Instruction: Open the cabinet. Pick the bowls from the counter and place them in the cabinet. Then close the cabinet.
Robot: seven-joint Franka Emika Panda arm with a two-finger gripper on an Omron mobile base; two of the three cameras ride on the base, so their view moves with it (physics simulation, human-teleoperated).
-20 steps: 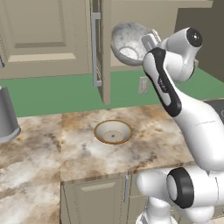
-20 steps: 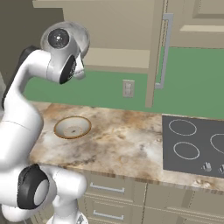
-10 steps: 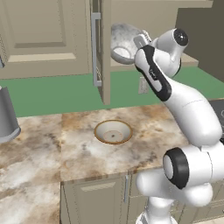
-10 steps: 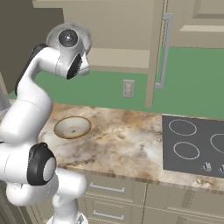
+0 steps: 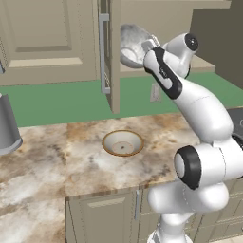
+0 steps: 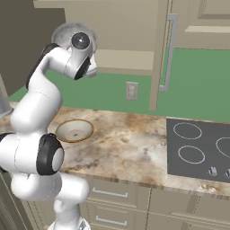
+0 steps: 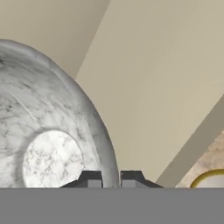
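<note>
My gripper point(image 5: 150, 46) is shut on the rim of the mottled grey-white bowl point(image 5: 132, 45), held high and tilted on its side in front of the open cabinet point(image 5: 161, 19), just right of its open door point(image 5: 114, 57). In the hand view the bowl point(image 7: 52, 131) looms at left with its rim pinched in the gripper point(image 7: 110, 179). From the right base the bowl point(image 6: 67, 32) peeks out behind the wrist. The cream bowl point(image 5: 123, 143) point(image 6: 74, 130) sits upright on the counter point(image 5: 85, 166) below; its rim point(image 7: 210, 178) shows at the hand view's lower right.
A tall grey cylinder point(image 5: 7, 126) stands at the counter's left end. The dark stovetop point(image 6: 202, 148) lies to the right. A wall outlet point(image 5: 155, 92) is under the cabinet. The right door's handle point(image 6: 168, 49) hangs beside the opening. Low cabinets point(image 6: 112, 197) run beneath.
The arm has stretched up and swung the grey-white bowl a little left, closer to the open cabinet. The cream bowl and the base have stayed put.
</note>
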